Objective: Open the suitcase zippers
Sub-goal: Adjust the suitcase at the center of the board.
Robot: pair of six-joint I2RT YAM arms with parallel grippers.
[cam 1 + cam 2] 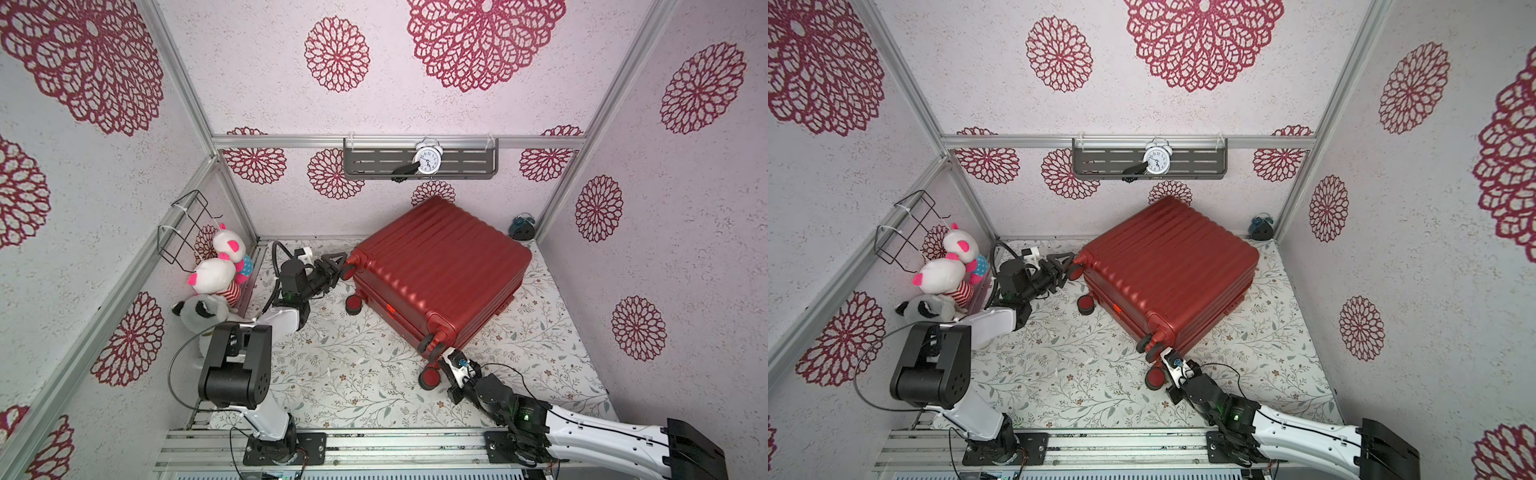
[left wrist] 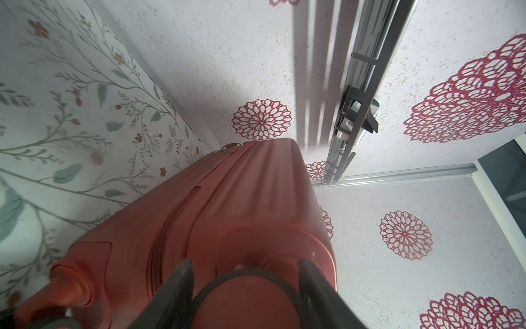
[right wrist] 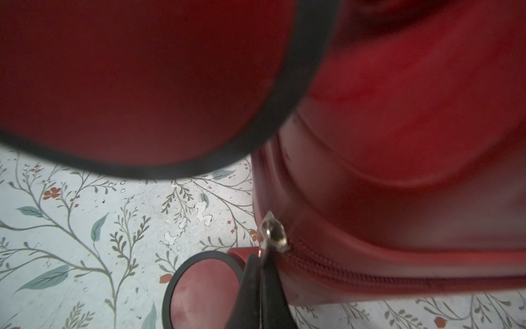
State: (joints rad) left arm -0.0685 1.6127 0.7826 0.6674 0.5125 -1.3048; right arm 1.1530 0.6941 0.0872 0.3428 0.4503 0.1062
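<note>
The red ribbed suitcase (image 1: 440,270) (image 1: 1167,266) lies flat and askew on the floral table, its wheels toward the front left. My left gripper (image 1: 343,266) (image 1: 1071,266) (image 2: 245,265) is at its far-left corner. Both fingers press the sides of a red-and-black wheel (image 2: 247,302). The dark red zippers (image 2: 159,256) run along the seam beside that wheel. My right gripper (image 1: 444,356) (image 1: 1163,354) (image 3: 260,256) is at the near corner, shut on the pull tab of the silver zipper slider (image 3: 273,230). Closed zipper track (image 3: 355,270) runs on from the slider.
Plush toys (image 1: 216,274) and a wire basket (image 1: 187,224) crowd the left wall. A shelf holding a white alarm clock (image 1: 428,160) hangs on the back wall. A small blue clock (image 1: 521,226) sits in the back right corner. Two suitcase wheels (image 3: 205,293) flank my right gripper.
</note>
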